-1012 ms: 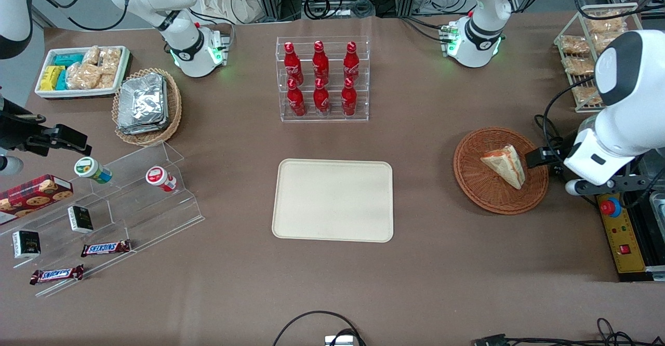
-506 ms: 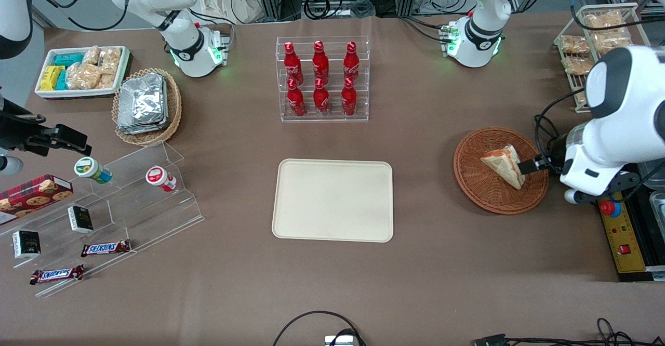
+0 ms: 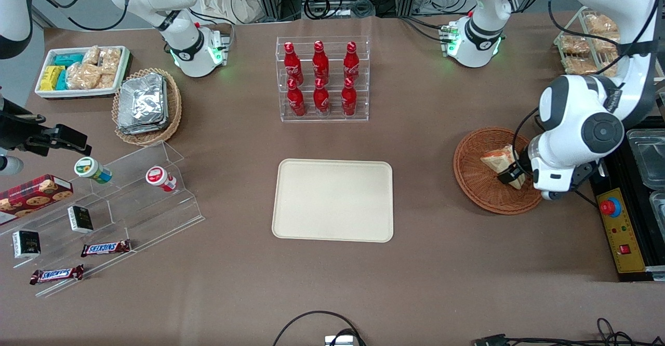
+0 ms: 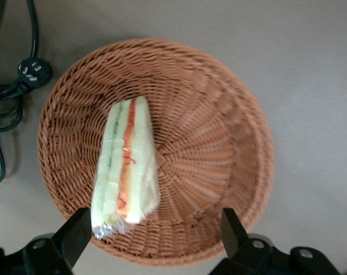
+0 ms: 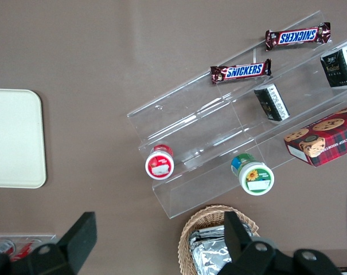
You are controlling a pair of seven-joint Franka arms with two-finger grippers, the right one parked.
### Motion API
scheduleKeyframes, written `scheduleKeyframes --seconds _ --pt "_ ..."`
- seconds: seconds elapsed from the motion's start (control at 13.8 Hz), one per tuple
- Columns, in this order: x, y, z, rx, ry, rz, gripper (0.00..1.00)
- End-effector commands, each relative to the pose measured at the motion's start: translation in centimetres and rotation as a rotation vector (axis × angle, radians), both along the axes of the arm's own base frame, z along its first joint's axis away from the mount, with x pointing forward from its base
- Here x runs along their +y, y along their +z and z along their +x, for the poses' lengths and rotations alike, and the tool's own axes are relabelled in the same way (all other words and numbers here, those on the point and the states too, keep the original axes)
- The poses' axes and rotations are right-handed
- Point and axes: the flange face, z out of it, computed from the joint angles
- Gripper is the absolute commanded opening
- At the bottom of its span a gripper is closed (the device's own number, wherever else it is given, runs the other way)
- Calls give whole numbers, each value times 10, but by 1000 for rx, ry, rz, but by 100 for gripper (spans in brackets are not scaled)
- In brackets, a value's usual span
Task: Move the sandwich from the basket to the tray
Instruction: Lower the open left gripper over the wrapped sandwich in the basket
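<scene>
We see the sandwich (image 4: 125, 166) lying in the basket (image 4: 219, 114), on the half toward the working arm's end of the tabletop (image 3: 441, 263). Our end effector (image 4: 153, 232) hangs just above the basket, over the sandwich's wide end, its fingers (image 4: 75, 235) spread apart with nothing between them. The tray (image 3: 332, 200) sits bare on the tabletop, well apart from the basket toward the parked arm's end.

The sandwich (image 3: 500, 160) lies in the basket (image 3: 480, 187), toward the working arm's end of the worktop (image 3: 441, 263). The tray (image 3: 333, 200) sits mid-worktop. The end effector (image 3: 511, 175) hangs above the sandwich, fingers apart.
</scene>
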Motion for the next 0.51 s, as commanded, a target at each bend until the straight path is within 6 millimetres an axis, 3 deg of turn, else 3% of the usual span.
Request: scheduleKeyframes --seconds 0.0,0.22,0.43 --pt "31 -17 -27 -21 64 11 100" --pt "49 -30 -28 -4 112 8 100" --pt "46 -37 -27 -4 193 12 100"
